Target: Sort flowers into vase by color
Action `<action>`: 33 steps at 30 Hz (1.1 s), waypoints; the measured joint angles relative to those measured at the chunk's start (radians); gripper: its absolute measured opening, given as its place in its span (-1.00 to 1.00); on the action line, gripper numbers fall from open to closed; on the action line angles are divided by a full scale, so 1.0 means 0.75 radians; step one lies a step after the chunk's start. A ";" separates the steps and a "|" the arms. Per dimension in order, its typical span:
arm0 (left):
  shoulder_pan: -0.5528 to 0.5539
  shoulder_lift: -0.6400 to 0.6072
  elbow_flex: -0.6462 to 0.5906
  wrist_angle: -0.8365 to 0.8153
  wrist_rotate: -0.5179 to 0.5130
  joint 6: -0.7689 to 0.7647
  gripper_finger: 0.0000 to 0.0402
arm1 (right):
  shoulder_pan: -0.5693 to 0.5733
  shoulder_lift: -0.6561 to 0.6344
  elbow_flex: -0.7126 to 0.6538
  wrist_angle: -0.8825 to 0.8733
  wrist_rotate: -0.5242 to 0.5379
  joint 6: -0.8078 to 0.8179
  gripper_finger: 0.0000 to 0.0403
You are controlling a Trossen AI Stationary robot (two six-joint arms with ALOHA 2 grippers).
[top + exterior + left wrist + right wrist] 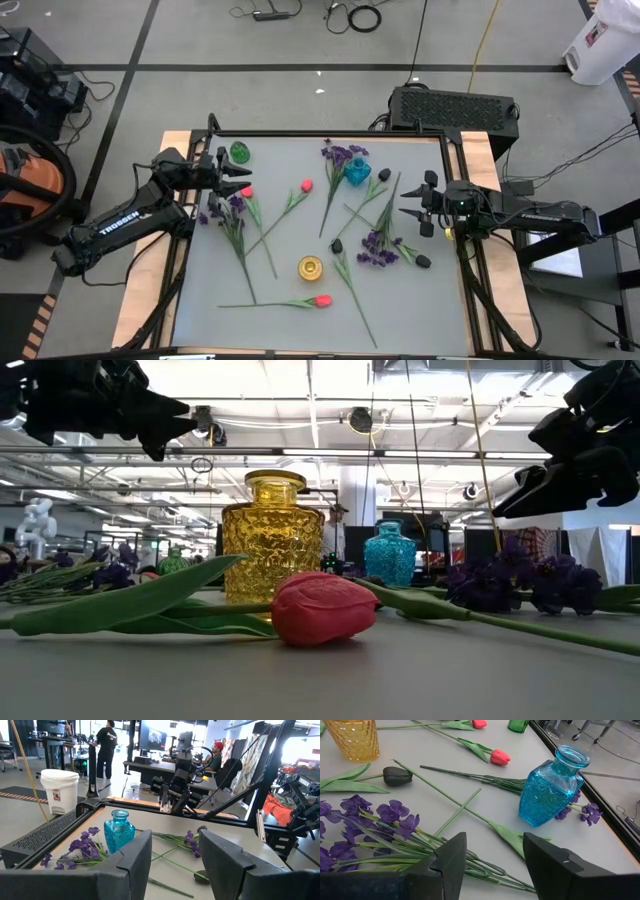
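- Nearest the low camera lies a red-pink tulip (322,607) on its side on the grey counter (420,300), its long leaf stretching away; from above it shows near the front edge (321,300).
- Just behind it stands the yellow vase (272,538), upright, with nothing in it (310,267).
- Farther back stands the blue vase (358,172), upright, with a purple bunch (342,155) lying just beside it, the blooms partly behind the glass.
- A small green vase (239,152) stands at the counter's far left corner.
- Two more red-pink tulips lie mid-counter, one (306,185) left of the blue vase and one (247,191) close to the left pincer.
- Another purple bunch (379,248) lies toward the right side, and a third (221,208) on the left.
- Near-black tulip buds lie flat on the counter too: one (337,245) centrally, one (423,261) at the right.
- Left pincer (243,179) hangs above the counter's left side, its fingers spread and holding nothing.
- Right pincer (408,205) hangs over the right side above the stems, fingers likewise spread and empty.
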 joint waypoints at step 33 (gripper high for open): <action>0.000 0.000 -0.001 0.004 0.000 -0.101 -0.15 | 0.000 0.000 0.000 0.000 0.000 0.000 -0.07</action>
